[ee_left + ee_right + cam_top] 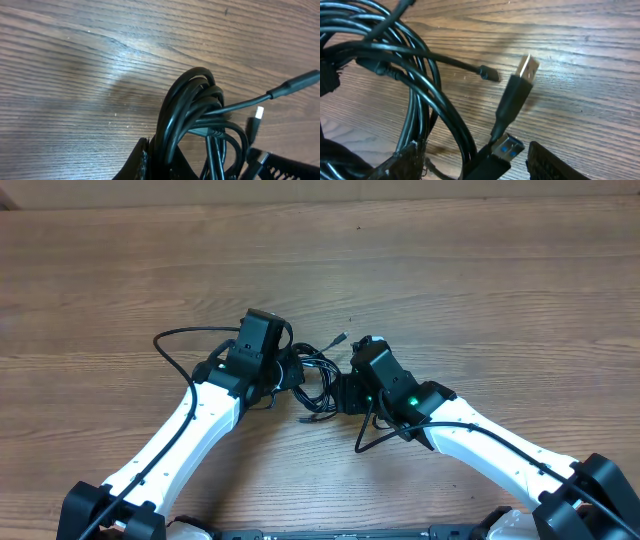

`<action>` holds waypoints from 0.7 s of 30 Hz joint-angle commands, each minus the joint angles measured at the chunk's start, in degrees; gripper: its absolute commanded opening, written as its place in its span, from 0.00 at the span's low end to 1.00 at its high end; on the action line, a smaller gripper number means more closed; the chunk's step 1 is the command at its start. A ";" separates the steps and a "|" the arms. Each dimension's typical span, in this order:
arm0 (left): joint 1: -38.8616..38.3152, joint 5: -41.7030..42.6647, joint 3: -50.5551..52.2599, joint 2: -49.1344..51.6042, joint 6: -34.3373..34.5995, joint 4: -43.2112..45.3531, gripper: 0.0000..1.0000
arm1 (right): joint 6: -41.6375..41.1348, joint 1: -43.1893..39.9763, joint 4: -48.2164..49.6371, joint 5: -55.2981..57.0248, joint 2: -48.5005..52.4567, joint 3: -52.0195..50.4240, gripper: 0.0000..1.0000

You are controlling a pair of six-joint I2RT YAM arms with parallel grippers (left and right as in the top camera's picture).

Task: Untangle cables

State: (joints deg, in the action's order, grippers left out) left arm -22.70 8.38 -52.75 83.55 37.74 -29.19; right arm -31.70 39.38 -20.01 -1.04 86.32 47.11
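Nearest the viewer, the left claw (159, 167) is clamped shut on a bunched loop of the thin, glossy black, round-section cables (318, 385). The tangle lies mid-bench between the two claws. To its right, the right claw (480, 162) stands parted. Several strands and a black rectangular plug with a blue insert (504, 148) lie between its ribbed pads (555, 165), apparently unpinched.

Just beyond, a black plug with a bare silver metal shell (526, 68) rises free of the coils. A slim strand ending in a small rounded tip (490, 75) points towards the far side.

The cords are judged light, limp and smooth-sheathed, so they are likely to slide through a loose grip and to spring back into loops. The stiff moulded plug bodies, or the strand just behind them, offer the surest hold.

Farthest off lies the matt, pale brown, wood-grained bench (480, 260).
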 commanded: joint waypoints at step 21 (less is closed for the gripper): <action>15.82 14.32 -1.14 -3.41 0.22 -2.40 0.04 | -23.71 -4.72 -9.01 10.43 0.63 -0.28 0.58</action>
State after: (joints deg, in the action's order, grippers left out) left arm -6.79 20.45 -52.75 81.52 36.60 -31.70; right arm -53.76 34.52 -29.30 8.99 86.54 47.11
